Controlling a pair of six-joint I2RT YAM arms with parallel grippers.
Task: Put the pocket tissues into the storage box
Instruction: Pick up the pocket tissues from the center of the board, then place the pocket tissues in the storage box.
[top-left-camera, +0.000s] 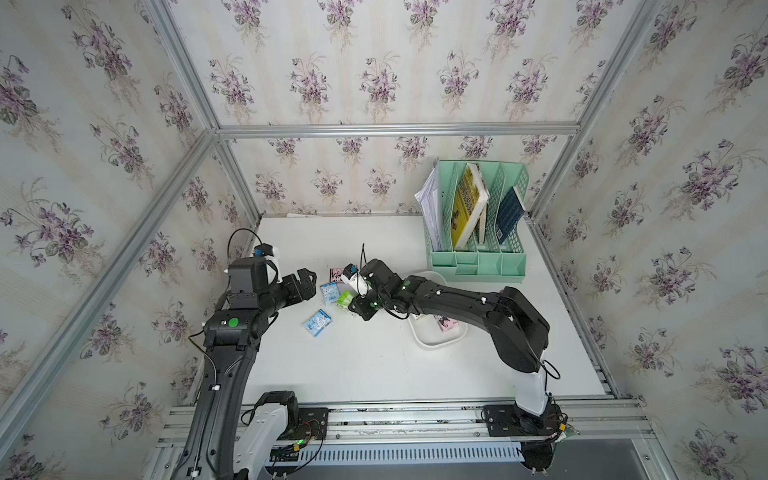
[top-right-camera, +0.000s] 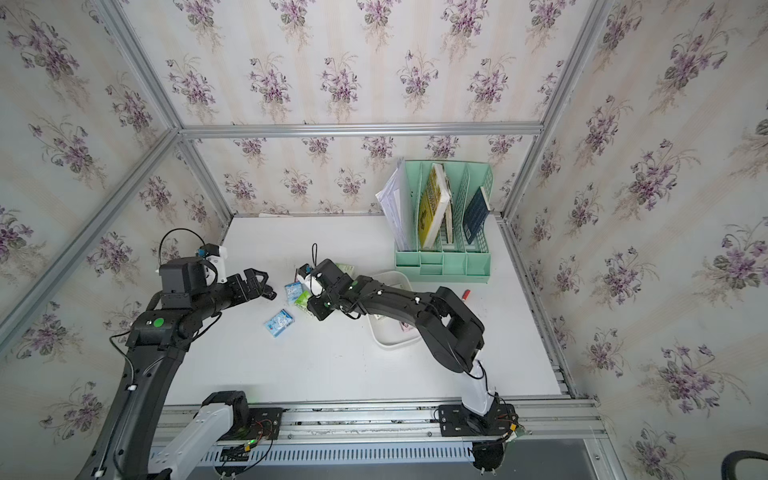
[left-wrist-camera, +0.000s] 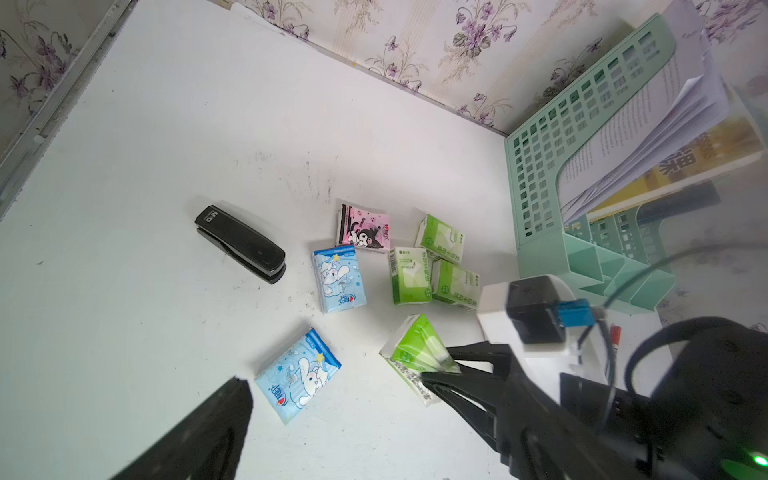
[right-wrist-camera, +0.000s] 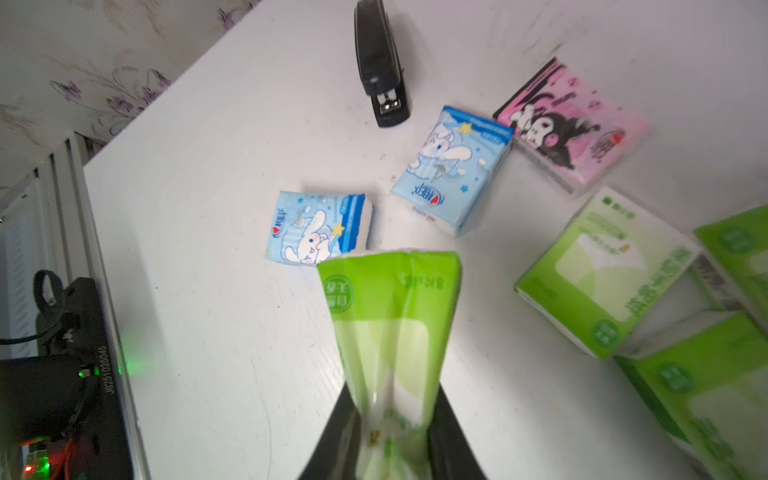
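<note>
My right gripper (right-wrist-camera: 390, 436) is shut on one end of a green-white pocket tissue pack (right-wrist-camera: 390, 316), which is pinched and held just above the table (top-left-camera: 365, 365). In a top view this pack (top-left-camera: 344, 298) is left of the storage box (top-left-camera: 436, 344), a shallow white tub under the right forearm with a pink pack (top-left-camera: 444, 325) inside. On the table lie two light blue packs (left-wrist-camera: 338, 276) (left-wrist-camera: 297, 374), a pink pack (left-wrist-camera: 363, 226) and three green packs (left-wrist-camera: 409, 276). My left gripper (top-left-camera: 309, 283) hangs open just left of the packs, holding nothing.
A black stapler (left-wrist-camera: 241, 245) lies left of the packs, near the left gripper. A mint green file organizer (top-left-camera: 478, 257) with books stands at the back right, behind the box. A small red object (top-right-camera: 466, 294) lies right of the box.
</note>
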